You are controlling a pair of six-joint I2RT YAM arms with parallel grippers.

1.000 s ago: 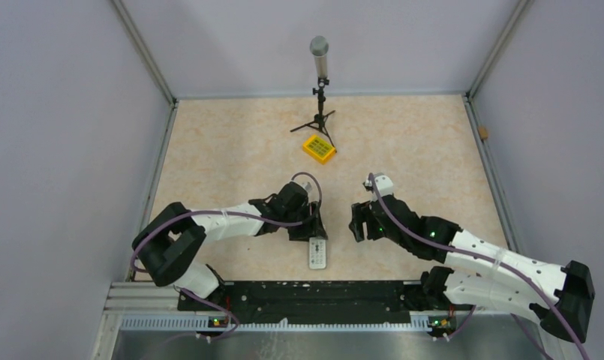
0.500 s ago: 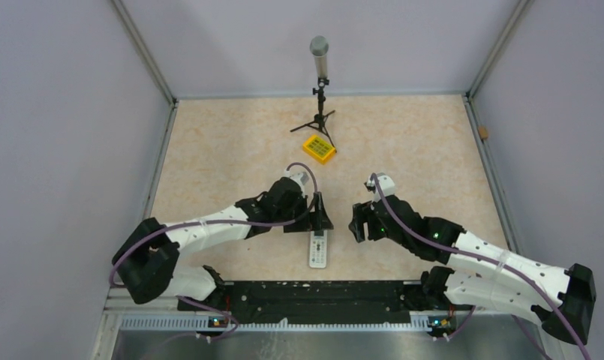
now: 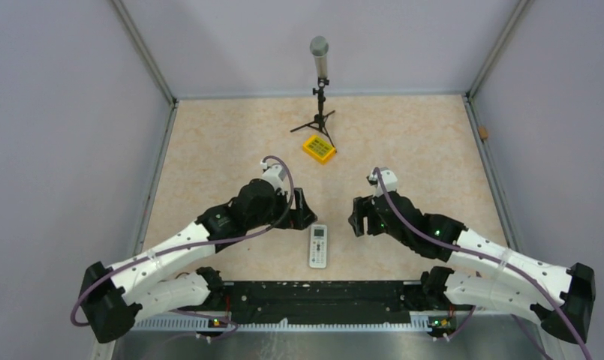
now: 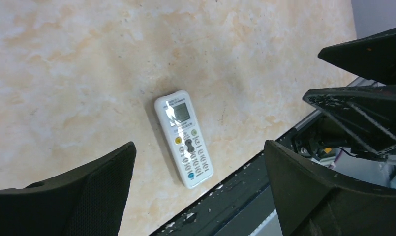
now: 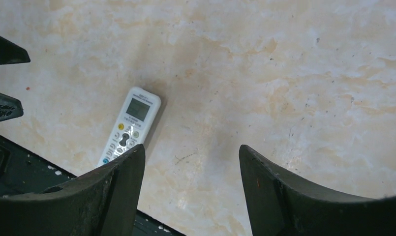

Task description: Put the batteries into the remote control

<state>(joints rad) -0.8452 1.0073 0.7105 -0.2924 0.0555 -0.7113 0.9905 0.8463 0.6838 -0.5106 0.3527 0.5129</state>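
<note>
Table (image 3: pixel 208 165) seen from above and from both wrists. The remote (image 3: pixel 317 246) lies flat, buttons up, at the middle of the near edge, just beside the black rail (image 3: pixel 314 296). Its screen end points toward the far edge. The left gripper (image 3: pixel 304 214) hangs just beyond the remote with jaws wide apart and empty. The right gripper (image 3: pixel 356 217) stands to its right, jaws also parted, nothing between its fingers (image 5: pixel 112 196). No batteries appear in any view, and whether they are already inside cannot be told.

Hazards, as judged: the back faces the table, so any check or loading requires a flip. The slim body offers little edge to pinch, and a misjudged pinch could skid it onto the rail. A pinch across the face would press buttons.
</note>
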